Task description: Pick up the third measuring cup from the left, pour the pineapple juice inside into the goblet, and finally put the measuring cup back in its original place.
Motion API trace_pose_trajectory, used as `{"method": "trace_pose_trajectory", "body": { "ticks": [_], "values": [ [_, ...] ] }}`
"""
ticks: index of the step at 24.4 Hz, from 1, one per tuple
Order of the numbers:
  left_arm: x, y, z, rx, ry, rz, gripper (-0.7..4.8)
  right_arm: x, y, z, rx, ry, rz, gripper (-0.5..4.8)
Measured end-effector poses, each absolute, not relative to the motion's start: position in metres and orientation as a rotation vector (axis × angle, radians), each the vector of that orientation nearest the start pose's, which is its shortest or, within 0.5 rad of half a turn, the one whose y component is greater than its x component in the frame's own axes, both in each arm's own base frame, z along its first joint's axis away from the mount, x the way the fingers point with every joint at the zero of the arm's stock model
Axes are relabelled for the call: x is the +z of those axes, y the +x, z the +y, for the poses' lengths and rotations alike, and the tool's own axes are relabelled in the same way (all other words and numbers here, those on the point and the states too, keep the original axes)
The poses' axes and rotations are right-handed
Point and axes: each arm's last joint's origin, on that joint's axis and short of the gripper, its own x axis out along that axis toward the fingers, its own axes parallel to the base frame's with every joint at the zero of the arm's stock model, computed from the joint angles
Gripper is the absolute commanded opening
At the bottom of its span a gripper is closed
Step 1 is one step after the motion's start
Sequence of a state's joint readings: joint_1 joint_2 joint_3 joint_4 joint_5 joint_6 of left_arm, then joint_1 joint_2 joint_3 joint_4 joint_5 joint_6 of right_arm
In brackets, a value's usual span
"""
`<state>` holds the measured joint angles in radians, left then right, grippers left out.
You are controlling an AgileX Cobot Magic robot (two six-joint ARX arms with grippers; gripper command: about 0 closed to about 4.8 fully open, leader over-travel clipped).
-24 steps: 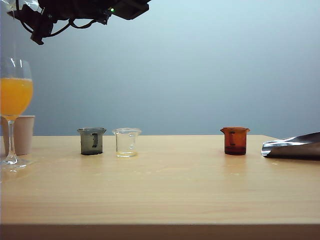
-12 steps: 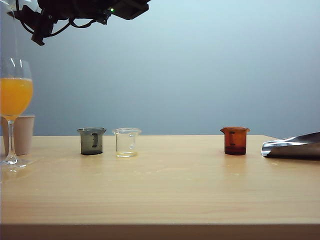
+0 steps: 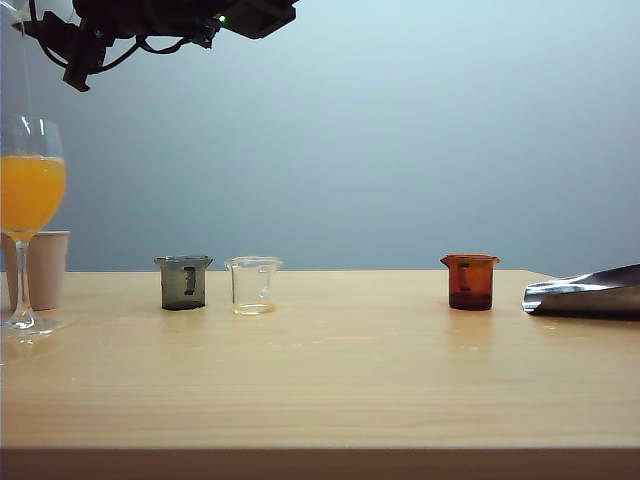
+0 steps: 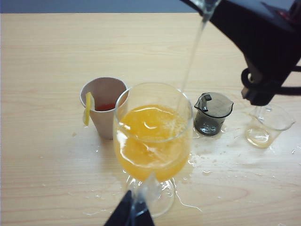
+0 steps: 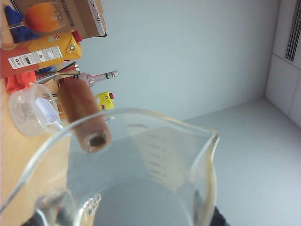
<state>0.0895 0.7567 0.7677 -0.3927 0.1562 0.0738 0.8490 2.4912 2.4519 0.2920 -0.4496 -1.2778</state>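
Right gripper [image 3: 60,45] high over worktop's [image 3: 330,400] left edge, clamped on tilted third measuring cup [image 5: 141,179]; thin stream of pineapple juice [image 4: 193,52] falling into goblet [image 3: 28,200]. Left gripper [image 4: 134,217] pinching goblet stem. Wide open room mid-worktop. Carton print unreadable.

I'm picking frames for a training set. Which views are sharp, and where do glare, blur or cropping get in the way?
Exterior view: evenly lit and sharp, but the goblet is cut by the frame edge and the right gripper is a dark silhouette. Left wrist view: goblet and juice stream crisp, spilled drops glinting on the table. Right wrist view: the measuring cup fills the frame, close and soft, its handle clearer.
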Motion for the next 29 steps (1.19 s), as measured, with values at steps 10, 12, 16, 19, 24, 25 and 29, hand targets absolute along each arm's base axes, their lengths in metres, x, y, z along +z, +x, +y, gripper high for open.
{"method": "trace_pose_trajectory", "body": {
  "ticks": [10, 12, 16, 19, 24, 25, 29],
  "values": [
    [0.3116, 0.1615, 0.0099, -0.080, 0.026, 0.376, -0.03, 0.3377, 0.3653, 0.4348, 0.926, -1.045, -1.070, 1.03],
    [0.3116, 0.1614, 0.0100, -0.080, 0.026, 0.376, -0.03, 0.3377, 0.3653, 0.4348, 0.926, -1.046, -1.070, 1.03],
    [0.3116, 0.1615, 0.0099, -0.080, 0.026, 0.376, -0.03, 0.3377, 0.3653, 0.4348, 0.924, -1.049, -1.073, 1.03],
    [0.3117, 0.1614, 0.0099, -0.080, 0.026, 0.375, -0.03, 0.3376, 0.3652, 0.4348, 0.926, -1.051, -1.077, 1.03],
    [0.3117, 0.1614, 0.0099, -0.080, 0.026, 0.375, -0.03, 0.3376, 0.3652, 0.4348, 0.922, -1.058, -1.081, 1.03],
    [0.3117, 0.1614, 0.0099, -0.080, 0.026, 0.375, -0.03, 0.3376, 0.3652, 0.4348, 0.921, -1.061, -1.083, 1.03],
    [0.3117, 0.1614, 0.0099, -0.080, 0.026, 0.375, -0.03, 0.3379, 0.3651, 0.4347, 0.918, -1.067, -1.087, 1.04]
  ]
}}
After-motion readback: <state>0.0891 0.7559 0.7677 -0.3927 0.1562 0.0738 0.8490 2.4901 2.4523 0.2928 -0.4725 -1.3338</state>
